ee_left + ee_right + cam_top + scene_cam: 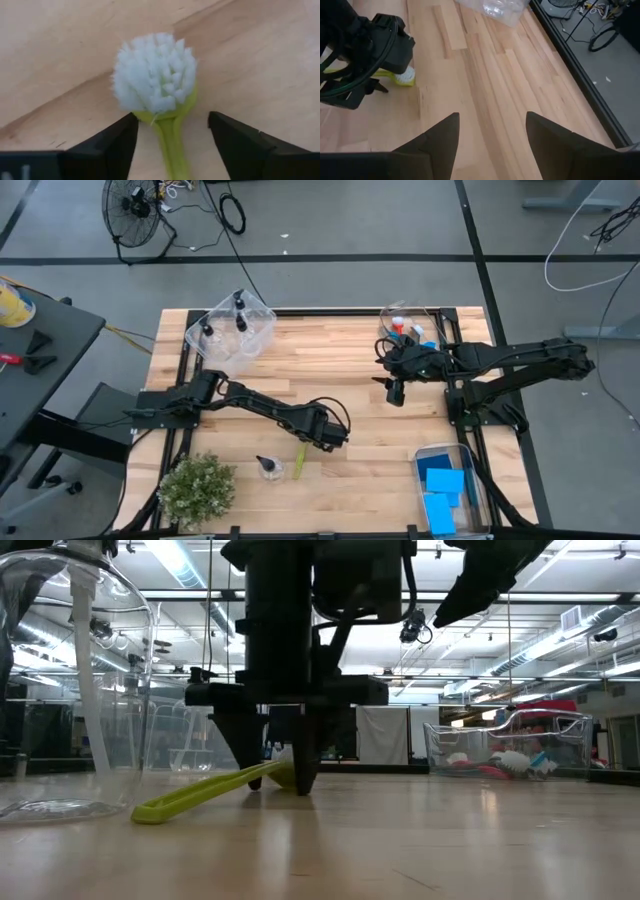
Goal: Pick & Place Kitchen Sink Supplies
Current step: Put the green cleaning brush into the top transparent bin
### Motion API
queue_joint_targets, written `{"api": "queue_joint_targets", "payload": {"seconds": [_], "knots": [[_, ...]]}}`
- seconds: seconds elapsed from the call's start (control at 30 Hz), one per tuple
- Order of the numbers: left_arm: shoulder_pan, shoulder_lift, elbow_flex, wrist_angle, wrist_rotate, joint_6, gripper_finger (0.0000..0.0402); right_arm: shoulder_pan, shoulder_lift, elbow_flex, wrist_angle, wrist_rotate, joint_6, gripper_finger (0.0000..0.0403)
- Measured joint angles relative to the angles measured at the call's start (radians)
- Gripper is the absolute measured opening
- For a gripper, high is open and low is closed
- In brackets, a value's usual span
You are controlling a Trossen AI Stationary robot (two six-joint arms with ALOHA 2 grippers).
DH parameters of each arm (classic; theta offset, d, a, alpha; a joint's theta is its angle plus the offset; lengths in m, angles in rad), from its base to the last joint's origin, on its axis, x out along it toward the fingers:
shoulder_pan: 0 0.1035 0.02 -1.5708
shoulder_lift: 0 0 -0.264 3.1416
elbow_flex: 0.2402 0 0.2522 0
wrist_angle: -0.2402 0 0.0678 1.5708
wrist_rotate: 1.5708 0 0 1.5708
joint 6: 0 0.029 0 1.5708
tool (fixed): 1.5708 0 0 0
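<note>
I see the slim yellow-green brush with white bristles (159, 90) lying on the wooden table (360, 395), my left gripper (172, 142) down astride its neck, fingers parted, not gripping. The high view shows my right gripper (396, 390), spread and empty, raised beside the far bin.

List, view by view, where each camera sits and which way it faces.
High: overhead, straight down; both arms over the table.
Low: table height, level; left gripper straddling the yellow-green brush.
Left wrist: on the left arm, down between its open fingers at the brush head.
Right wrist: on the right arm, open fingers, facing the left gripper.
All four share the brush.
</note>
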Motion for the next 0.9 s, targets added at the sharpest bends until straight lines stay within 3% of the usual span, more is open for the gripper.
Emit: {"api": "queue_joint_targets", "payload": {"seconds": [0.4,0.73,0.9], "knots": [[0.0,0.001,0.0,0.009,0.007,0.006,0.0118,0.0,0.0,0.0,0.0,0.0,0.0,0.0231],[0.003,-0.001,0.0,-0.002,0.036,0.057,0.0057,0.0,0.0,0.0,0.0,0.0,-0.001,0.0231],[0.006,-0.027,-0.004,-0.047,0.042,0.107,0.0052,0.0,0.0,0.0,0.0,0.0,-0.001,0.0231]]}}
